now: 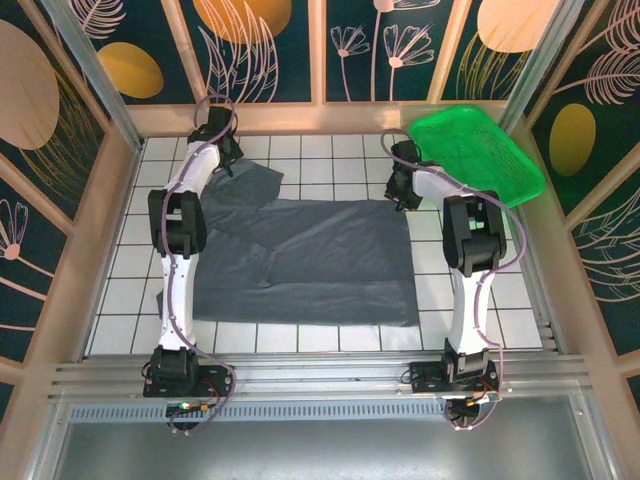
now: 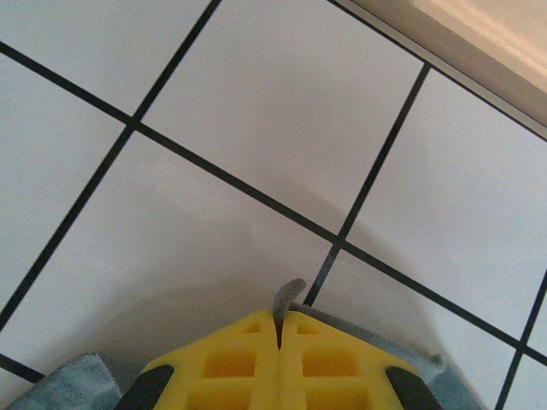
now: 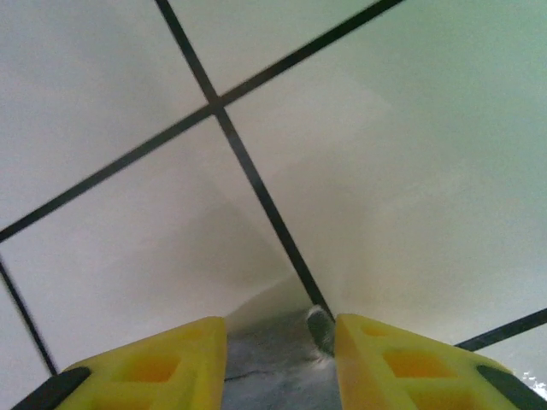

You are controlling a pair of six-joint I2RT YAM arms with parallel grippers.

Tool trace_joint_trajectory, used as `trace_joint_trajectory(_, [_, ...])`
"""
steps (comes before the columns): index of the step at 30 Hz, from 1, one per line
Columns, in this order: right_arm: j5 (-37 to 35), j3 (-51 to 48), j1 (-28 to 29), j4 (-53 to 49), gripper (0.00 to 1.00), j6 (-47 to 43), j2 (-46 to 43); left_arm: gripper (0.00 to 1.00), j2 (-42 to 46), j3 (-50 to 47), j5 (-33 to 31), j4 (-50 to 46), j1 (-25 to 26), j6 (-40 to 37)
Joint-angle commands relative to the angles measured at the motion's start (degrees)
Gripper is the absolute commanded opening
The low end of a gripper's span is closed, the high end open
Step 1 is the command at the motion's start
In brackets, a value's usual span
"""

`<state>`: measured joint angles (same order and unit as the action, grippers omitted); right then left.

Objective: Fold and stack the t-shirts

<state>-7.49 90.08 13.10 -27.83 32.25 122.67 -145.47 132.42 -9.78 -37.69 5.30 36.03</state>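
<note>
A white tiled tabletop (image 1: 330, 160) with dark grout lines spreads out beyond your two arms. One dark slate-grey t-shirt (image 1: 320, 260) lies flat on it, reaching from your hands back toward the arm bases. Its far edge runs between the two hands, and a sleeve fans out just beside the left hand. A bright green plastic basket (image 1: 480, 150) sits beyond and to the outside of the right hand, apart from the cloth.

Your left hand (image 1: 222, 150) sits at the shirt's far left corner. In the left wrist view, the left hand (image 2: 279, 320) has its yellow fingers (image 2: 231, 359) pressed together, with a thin sliver of grey t-shirt (image 2: 288, 295) pinched between the tips and bare tile ahead.

Your right hand (image 1: 398, 190) sits at the far right corner. In the right wrist view, the right hand (image 3: 280, 329) has its fingers (image 3: 171, 363) a moderate gap apart, with a bunch of grey t-shirt (image 3: 273, 367) lying in the gap. Whether they press it yet is unclear.

The step in hand looks like taking both far corners to fold the shirt. To do it well, get a firm pinch with the right hand before lifting. Then raise both hands together and level, so the far edge stays straight and neither corner slips.
</note>
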Motion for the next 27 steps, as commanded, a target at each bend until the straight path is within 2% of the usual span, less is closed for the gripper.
trace_joint_trajectory(1, [-0.4,2.2,-0.4,-2.2,0.36,-1.1,2.1,0.00,3.1,-0.3,1.6,0.6,0.1,-1.2])
trace_joint_trajectory(15, [0.4,3.0,-1.1,-2.0,0.18,-2.5,4.1,0.00,6.5,-2.6,3.6,1.2,0.1,0.7])
trace_joint_trajectory(17, [0.5,3.0,-1.1,-2.0,0.13,-2.8,4.0,0.00,7.1,-3.2,4.1,1.2,0.1,0.7])
trace_joint_trajectory(20, [0.5,2.9,-1.2,-1.7,0.00,-3.0,3.6,0.00,8.5,-4.6,4.7,1.2,0.1,0.3])
trace_joint_trajectory(27, [1.8,1.9,-1.1,0.3,0.00,-4.7,-0.3,0.00,15.2,-11.5,6.0,3.5,0.2,-0.3])
